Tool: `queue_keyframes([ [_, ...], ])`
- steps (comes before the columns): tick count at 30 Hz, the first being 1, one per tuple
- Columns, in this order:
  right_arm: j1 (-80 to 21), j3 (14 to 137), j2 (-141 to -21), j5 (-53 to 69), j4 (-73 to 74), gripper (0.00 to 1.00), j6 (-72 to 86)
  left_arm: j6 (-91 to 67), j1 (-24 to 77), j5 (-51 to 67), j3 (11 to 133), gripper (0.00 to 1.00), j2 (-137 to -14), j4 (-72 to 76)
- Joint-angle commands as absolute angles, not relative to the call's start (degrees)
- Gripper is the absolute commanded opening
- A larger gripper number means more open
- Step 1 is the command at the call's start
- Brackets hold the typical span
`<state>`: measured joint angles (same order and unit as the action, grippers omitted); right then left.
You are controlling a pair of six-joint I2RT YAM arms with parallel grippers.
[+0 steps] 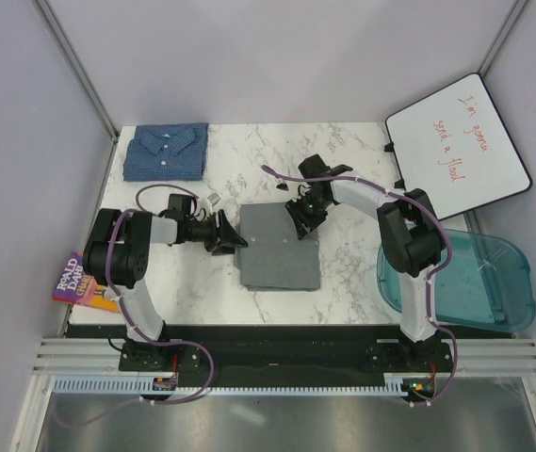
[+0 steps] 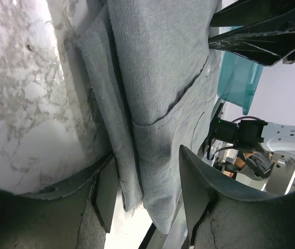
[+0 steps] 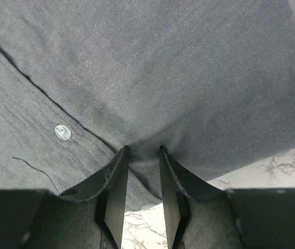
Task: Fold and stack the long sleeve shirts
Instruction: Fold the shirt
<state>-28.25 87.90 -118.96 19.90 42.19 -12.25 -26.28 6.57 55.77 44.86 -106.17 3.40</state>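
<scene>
We see right gripper [image 1: 302, 224] part open on top of grey shirt [image 1: 279, 247] at its right side; left gripper [image 1: 233, 237] straddling its left edge, clamped or not we cannot tell.

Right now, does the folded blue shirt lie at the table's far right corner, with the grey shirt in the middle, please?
Not quite: the top external view shows the blue shirt at the far left corner; the grey shirt is in the middle.
</scene>
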Motion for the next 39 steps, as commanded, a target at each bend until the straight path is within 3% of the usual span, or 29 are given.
queue_keyframes([
  [1, -28.39, 89.56, -120.67, 18.54, 41.40, 0.38, -13.62, -28.73, 6.59, 53.35, 44.30, 0.58, -109.42, 8.43],
  [28, -29.44, 89.56, -121.82, 19.34, 40.52, 0.37, -13.01, -37.53, 10.46, 52.74, 46.41, 0.56, -116.28, 16.08],
  [31, -29.62, 89.56, -121.90, 19.34, 40.34, 0.37, -13.10, -37.71, 10.46, 52.47, 46.32, 0.47, -116.02, 16.26],
  [34, -29.53, 89.82, -121.64, 19.42, 40.43, 0.37, -12.92, -36.92, 10.28, 51.33, 45.44, 0.20, -113.39, 15.73],
  [35, -29.53, 89.91, -121.47, 19.42, 40.43, 0.38, -12.83, -36.48, 10.02, 51.33, 45.18, 0.04, -112.51, 14.78],
  [39, -28.83, 89.74, -118.92, 20.47, 41.22, 0.44, -10.30, -23.18, 9.58, 45.46, 50.24, 0.02, -105.48, -0.40],
])
